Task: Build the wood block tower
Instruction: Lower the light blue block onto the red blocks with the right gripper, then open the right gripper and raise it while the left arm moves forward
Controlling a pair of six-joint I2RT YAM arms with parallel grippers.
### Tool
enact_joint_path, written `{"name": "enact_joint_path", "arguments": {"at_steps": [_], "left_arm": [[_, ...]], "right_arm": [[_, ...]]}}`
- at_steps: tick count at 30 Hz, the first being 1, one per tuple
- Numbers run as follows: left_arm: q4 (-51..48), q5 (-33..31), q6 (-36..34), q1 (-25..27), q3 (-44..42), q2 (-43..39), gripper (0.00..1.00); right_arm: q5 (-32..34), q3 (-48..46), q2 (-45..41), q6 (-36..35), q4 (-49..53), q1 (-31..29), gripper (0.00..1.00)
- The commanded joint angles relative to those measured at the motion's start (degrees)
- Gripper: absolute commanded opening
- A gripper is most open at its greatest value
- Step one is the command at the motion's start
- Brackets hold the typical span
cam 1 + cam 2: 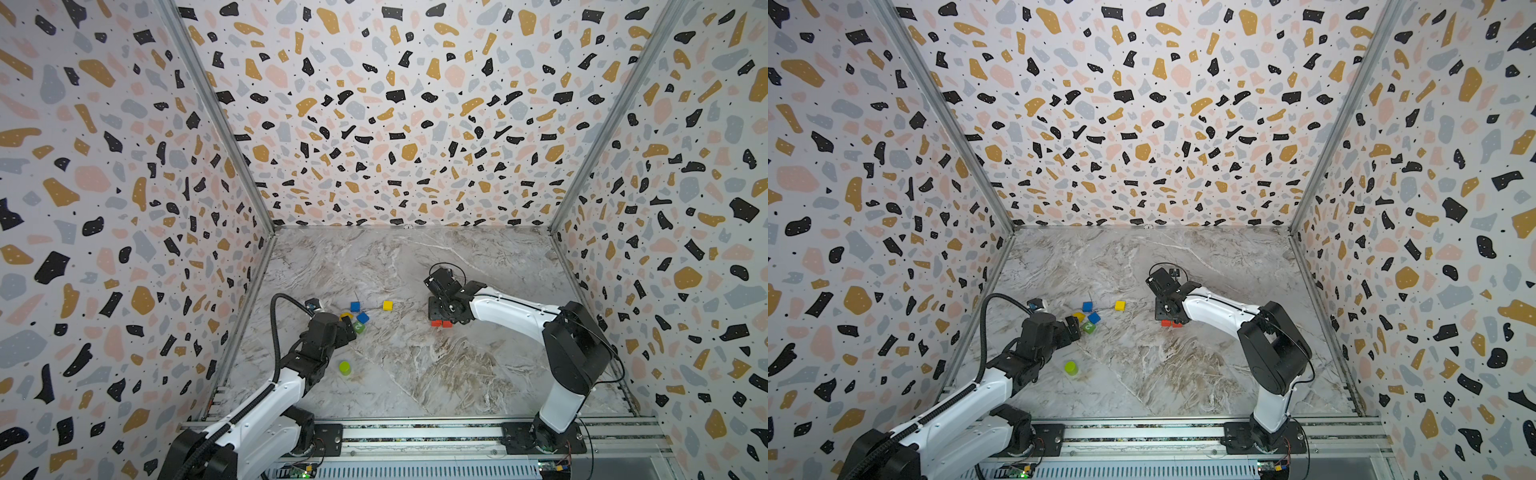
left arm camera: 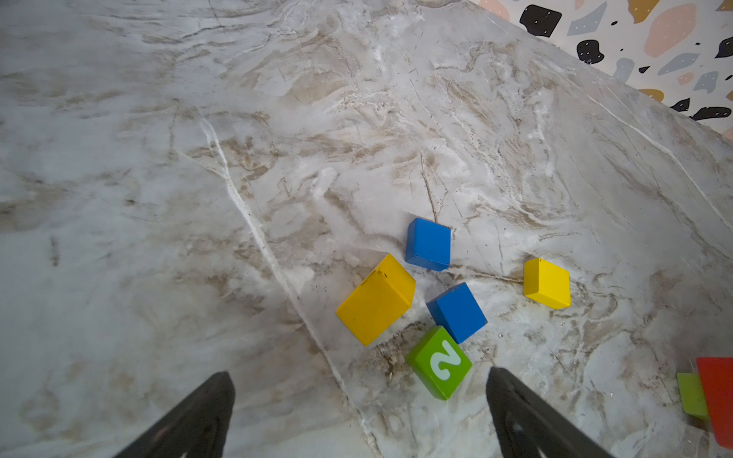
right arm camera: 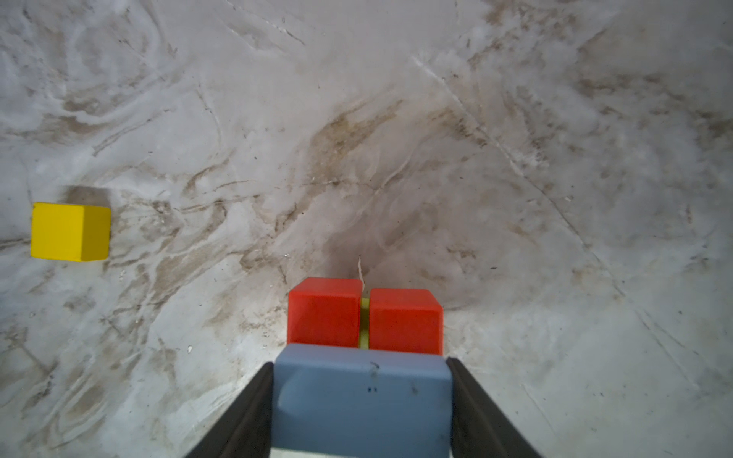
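Bimanual tower-building, placing step. The right gripper (image 3: 361, 368) pinches a light blue block (image 3: 363, 400) by two opposite sides, its jaws closed against them, and holds it over two red blocks (image 3: 324, 311) that stand side by side with a thin gap between them. Through that gap, and again at the edge of the left wrist view, a lime piece (image 2: 692, 394) shows beneath the reds. This low stack is so far the whole wood block tower (image 1: 441, 323), standing right of centre on the marble tabletop (image 1: 415, 374). Whether the light blue block already rests on the reds cannot be told. The next move probably calls for centring it across both reds so that it bridges the gap, settling it flat, then parting the jaws without dragging it sideways. The left gripper (image 2: 359, 374), jaws spread wide and empty, hangs over the loose wood blocks: a green cube marked 2 (image 2: 439, 361) nearest its jaws, two blue cubes (image 2: 457, 312), a larger yellow block (image 2: 376, 299) and, slightly apart, a yellow cube (image 2: 546, 283). A lime cylinder (image 1: 344, 367) stands alone near the left arm. No container is in view; every loose block lies directly on the tabletop.
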State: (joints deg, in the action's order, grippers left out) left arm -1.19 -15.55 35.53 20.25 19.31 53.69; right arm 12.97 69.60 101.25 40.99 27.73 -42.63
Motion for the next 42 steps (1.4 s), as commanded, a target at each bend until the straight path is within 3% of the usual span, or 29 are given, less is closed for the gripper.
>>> {"name": "enact_joint_path", "arguments": {"at_steps": [1,10,20,31,42], "left_arm": [[1.1,-1.3,-0.4,-0.4,-0.4,-0.7,1.00],[0.4,-0.7,-0.2,-0.4,0.1,0.0,1.00],[-4.7,1.0,0.7,-0.4,2.8,1.0,0.99],[-15.5,0.4,4.0,1.1,8.8,-0.6,0.78],[-25.8,-3.6,2.9,4.3,18.0,4.3,0.60]], "right_arm": [[-0.2,1.8,0.3,-0.6,0.3,0.0,0.57],[0.4,1.9,-0.4,-1.0,0.3,0.0,0.72],[1.4,2.7,-3.3,-4.2,0.2,0.1,0.79],[-3.7,-2.7,-13.7,-11.7,-5.7,2.3,0.76],[-12.0,-11.8,-22.1,-16.4,-13.9,6.0,0.69]]}}
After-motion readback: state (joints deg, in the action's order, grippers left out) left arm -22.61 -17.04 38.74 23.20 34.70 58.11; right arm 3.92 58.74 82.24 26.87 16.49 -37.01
